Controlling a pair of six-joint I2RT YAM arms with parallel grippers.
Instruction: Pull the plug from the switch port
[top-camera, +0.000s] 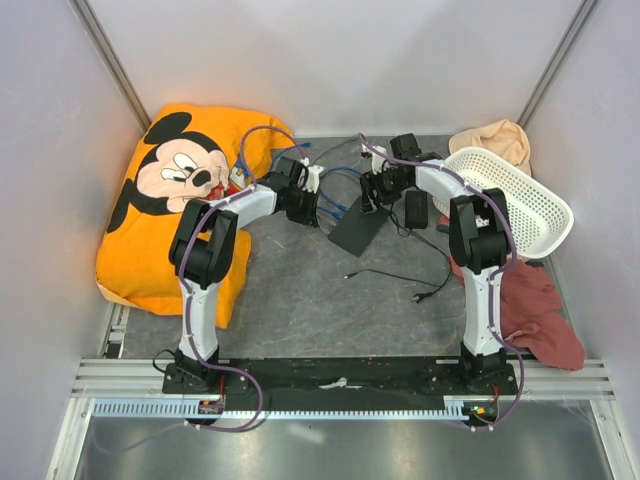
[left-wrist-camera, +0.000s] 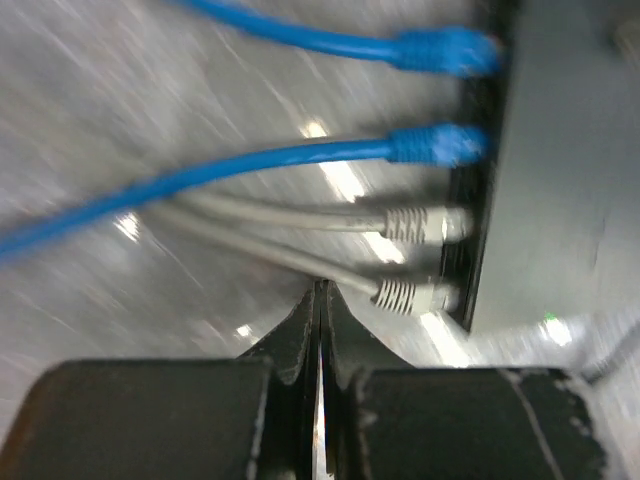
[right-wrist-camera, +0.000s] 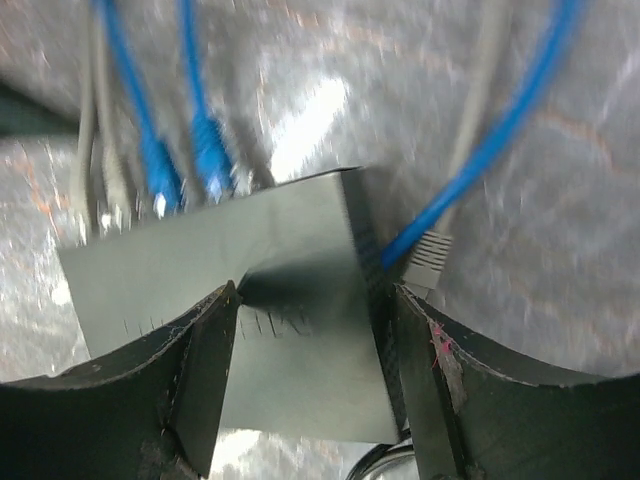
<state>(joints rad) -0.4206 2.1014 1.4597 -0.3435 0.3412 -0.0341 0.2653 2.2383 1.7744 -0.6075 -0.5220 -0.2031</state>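
The flat black switch (top-camera: 352, 232) lies mid-table with a row of ports (left-wrist-camera: 478, 200) along one edge. Two blue plugs (left-wrist-camera: 445, 50) (left-wrist-camera: 435, 145) and two grey plugs (left-wrist-camera: 415, 222) (left-wrist-camera: 405, 293) sit in those ports. My left gripper (left-wrist-camera: 321, 290) (top-camera: 318, 208) is shut, its tips just under the lowest grey cable, nothing showing between them. My right gripper (right-wrist-camera: 316, 292) (top-camera: 372, 195) stands open over the switch's (right-wrist-camera: 290, 300) far end: one finger on its top, the other along its side edge. A loose grey plug (right-wrist-camera: 432, 255) lies beside that edge.
A black power brick (top-camera: 415, 208) with a thin black cord (top-camera: 400, 280) lies right of the switch. An orange Mickey cushion (top-camera: 170, 200) fills the left. A white basket (top-camera: 510, 195), a beige cloth (top-camera: 495, 140) and a red cloth (top-camera: 540, 310) are on the right.
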